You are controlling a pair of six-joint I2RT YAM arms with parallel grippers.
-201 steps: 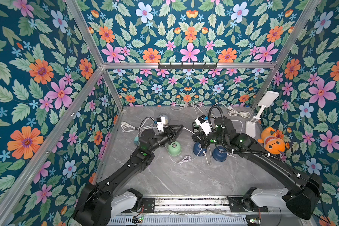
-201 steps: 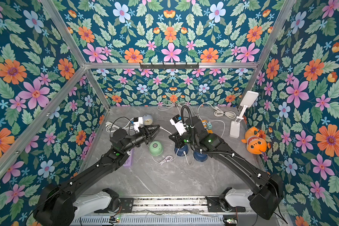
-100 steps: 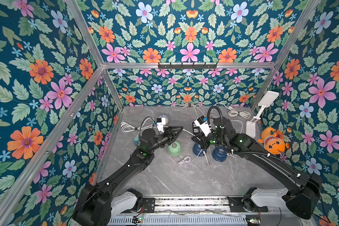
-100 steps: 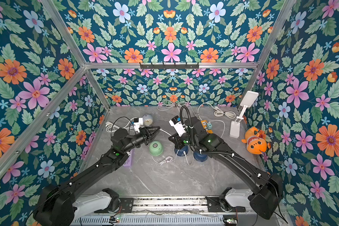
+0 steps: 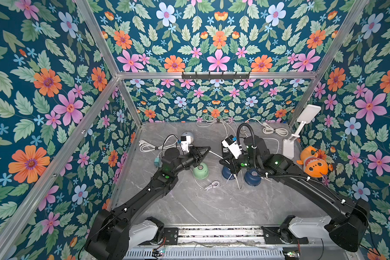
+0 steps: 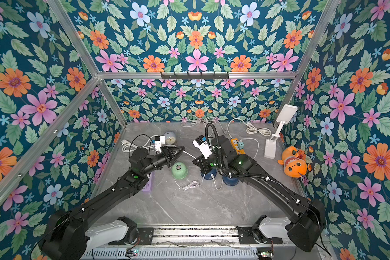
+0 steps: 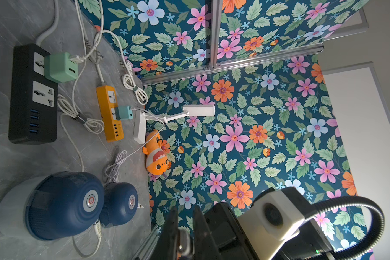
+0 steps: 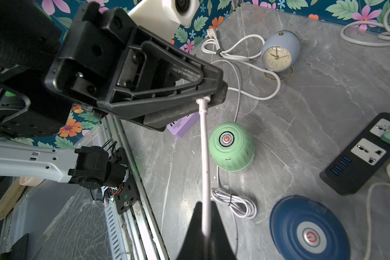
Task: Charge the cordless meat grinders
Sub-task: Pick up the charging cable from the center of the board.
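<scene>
Two arms, matte black, boxy tapered links: left arm (image 5: 144, 198) rooted at 7 o'clock, right arm (image 5: 313, 189) at 5 o'clock in both top views. Pale grey base housings (image 5: 142, 231) on silver rail (image 5: 212, 231) at 6 o'clock. Green status lights (image 5: 167, 177) on joints. Small white screw dots along links. White wrist camera (image 5: 231, 146) block on each arm. Black ribbed hose (image 5: 288, 176) along right arm, white ties. Left gripper (image 8: 208, 101): black triangular open-frame fingers, textured pads.

Grey marbled tabletop (image 5: 200, 207)
A mint grinder (image 5: 200, 171), two navy grinders (image 5: 252, 180), clock (image 6: 170, 138) and lamp (image 5: 288, 148) are sitting on it.
</scene>
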